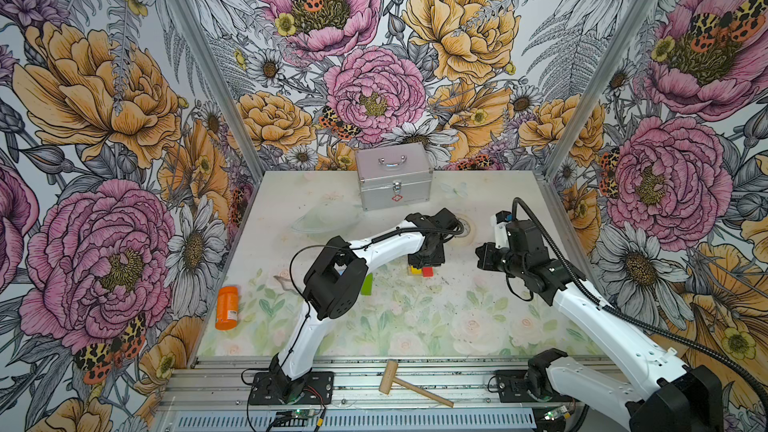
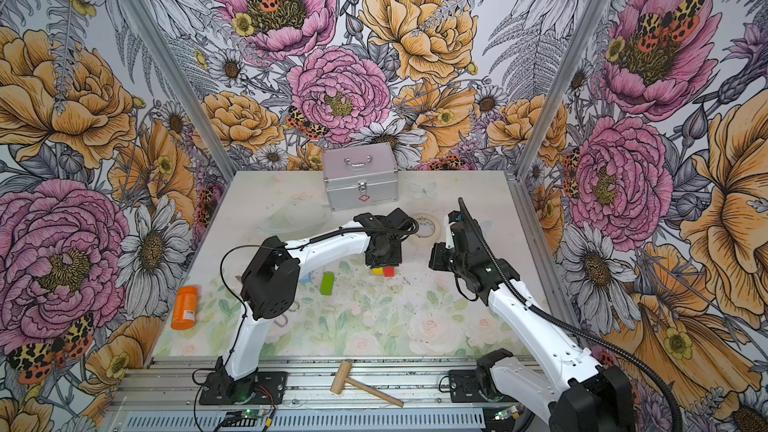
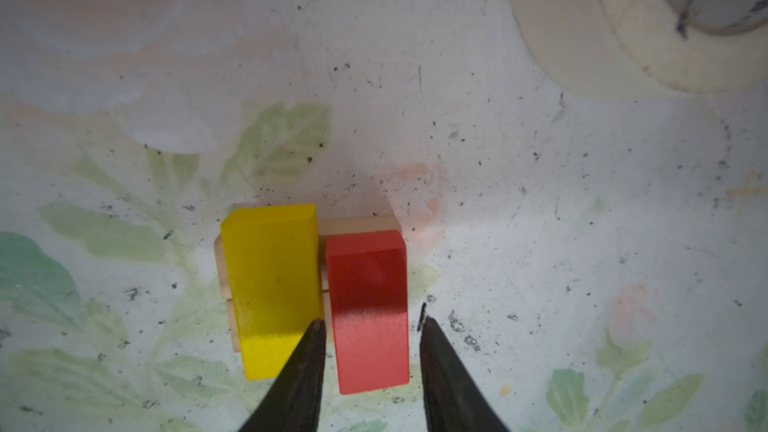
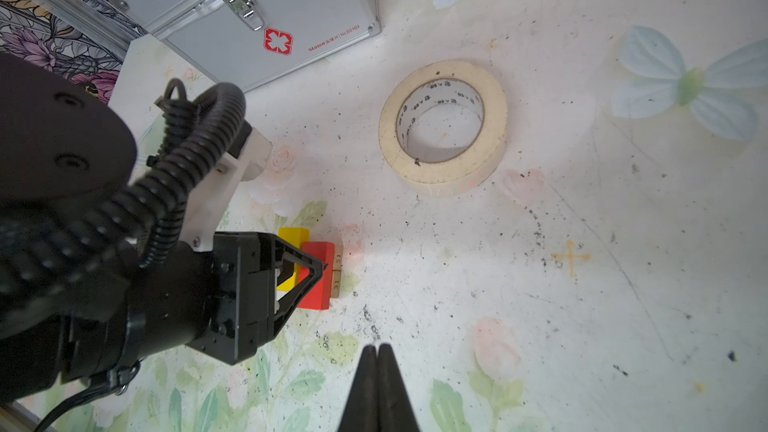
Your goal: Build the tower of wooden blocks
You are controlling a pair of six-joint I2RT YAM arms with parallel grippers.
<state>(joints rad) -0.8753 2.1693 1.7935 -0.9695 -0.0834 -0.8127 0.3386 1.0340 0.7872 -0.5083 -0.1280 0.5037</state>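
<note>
The tower (image 3: 357, 224) is two tan bars flat on the mat, with a yellow bar (image 3: 270, 284) and a red bar (image 3: 365, 309) lying side by side across them. My left gripper (image 3: 372, 324) stands open over it, one finger on each side of the red bar with a small gap at both. Both top views show the gripper (image 1: 426, 259) covering most of the stack, with only the red end (image 1: 427, 271) and yellow end (image 2: 377, 271) peeking out. A green bar (image 2: 327, 283) and a light blue cube (image 2: 304, 279) lie to the left. My right gripper (image 4: 377, 347) hovers shut and empty to the right.
A silver metal case (image 1: 395, 178) stands at the back. A roll of masking tape (image 4: 442, 126) lies just behind the tower. An orange bottle (image 1: 227, 307) lies at the left edge, a clear dish (image 1: 324, 220) at the back left, a wooden mallet (image 1: 411, 384) on the front rail.
</note>
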